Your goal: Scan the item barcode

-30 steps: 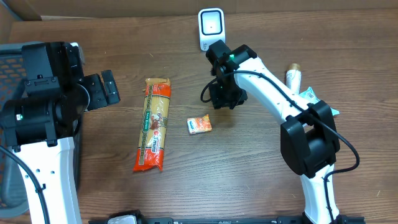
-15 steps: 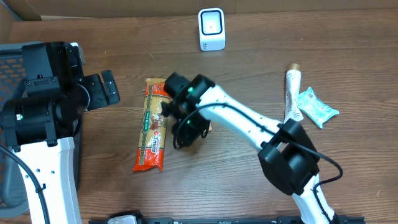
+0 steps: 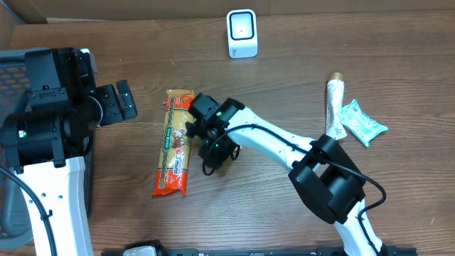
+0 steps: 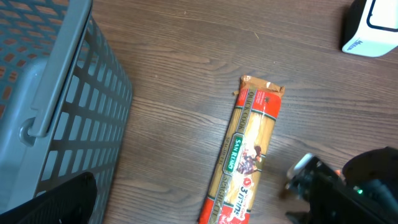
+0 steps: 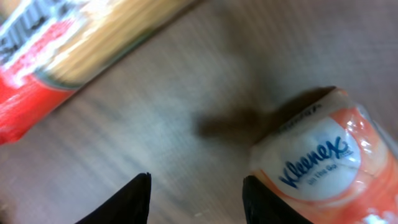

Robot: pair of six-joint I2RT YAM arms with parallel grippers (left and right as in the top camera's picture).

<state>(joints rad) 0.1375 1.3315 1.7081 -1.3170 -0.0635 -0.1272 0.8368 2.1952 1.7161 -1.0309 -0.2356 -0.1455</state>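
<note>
Orange Kleenex pack [image 5: 323, 162] lies on the wood table [image 3: 284, 78], at 2 o'clock of the right gripper [image 5: 196, 186] in its wrist view; jaws partway apart, gripping nothing; spaghetti packet [image 5: 93, 43] at 10 o'clock; left gripper [image 3: 117, 103] spread wide, empty.

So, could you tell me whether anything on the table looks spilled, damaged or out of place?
Nothing stands out. The spaghetti pack, the Kleenex pack, the tube and the teal packet all lie flat and look intact; nothing has spilled.
</note>
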